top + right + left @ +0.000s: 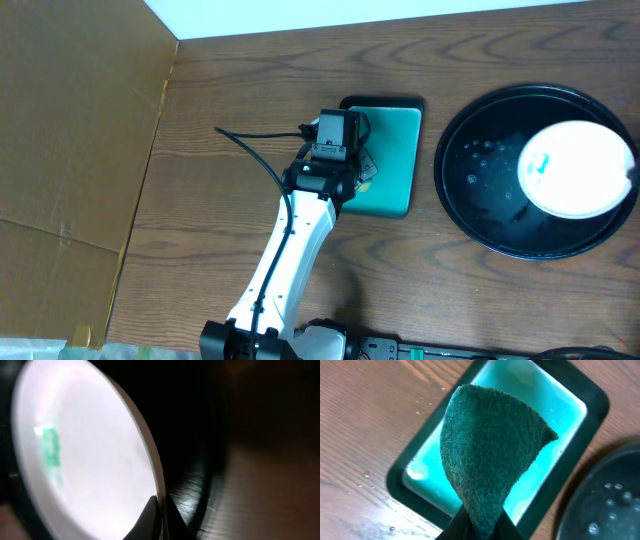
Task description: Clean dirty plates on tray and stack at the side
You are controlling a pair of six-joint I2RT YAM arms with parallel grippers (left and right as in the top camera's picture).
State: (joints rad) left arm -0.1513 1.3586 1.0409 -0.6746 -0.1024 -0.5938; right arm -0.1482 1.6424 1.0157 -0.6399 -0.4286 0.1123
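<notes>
A white plate (pixel 577 170) with a small blue-green smear (pixel 540 164) lies in the right half of the big round black tray (pixel 470 200). In the right wrist view my right gripper (pixel 161 510) is shut on the plate's (pixel 85 460) thin rim, one finger on each face, with the tray (pixel 200 485) dark behind it. In the overhead view that arm is almost off the right edge. My left gripper (pixel 482 527) is shut on a green scouring pad (pixel 490 450), which it holds over the small teal tray (pixel 560 405). From overhead the left gripper (pixel 352 165) hangs over that tray's left side.
The rectangular black-rimmed teal tray (pixel 395 150) sits just left of the round tray. Water droplets (pixel 480 160) speckle the black tray's bare left part. A cardboard wall (pixel 70 150) stands along the table's left side. A black cable (pixel 255 150) loops left of the left arm.
</notes>
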